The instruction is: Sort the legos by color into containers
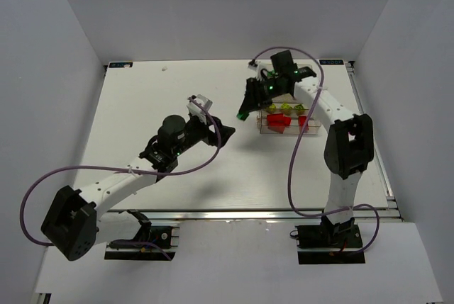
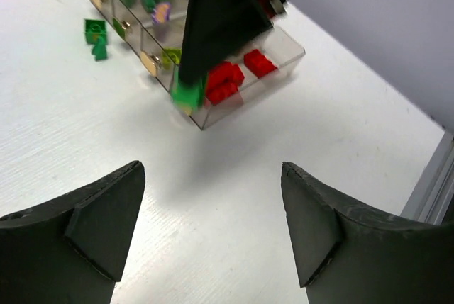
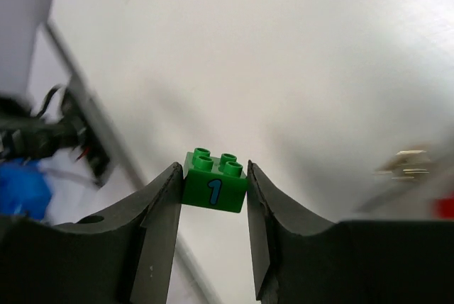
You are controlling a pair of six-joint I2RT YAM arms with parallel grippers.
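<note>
1. Green plastic is what the move turns on: a small green brick (image 3: 215,189) is pinched between the fingers of the right gripper (image 1: 245,111), studs pointing away from the wrist, held in the air clear of the table (image 1: 142,105).
2. From where I stand, the brick hangs just off the left end of the clear bins (image 1: 312,128), at the near corner. That corner belongs to the bin with the red bricks (image 2: 225,81).
3. The bins run long from left to right, side by side. The near one has red, the next yellow-green, then purple, and the far one has green. So I judge the brick has to travel towards the far side and a little right to drop over its matching bin.
4. The brick itself is squarish, four studs, with no real long axis to line up.
5. The right arm is plainly the nearer one. The left gripper (image 2: 211,176) hovers over bare table to the near left of the bins, fingers wide apart and holding nothing.
6. Two loose green bricks (image 2: 96,38) lie on the table just beyond the left end of the bins, towards the far side.
7. A blue "1" is printed on the brick's side. I can read no other writing or brand.
</note>
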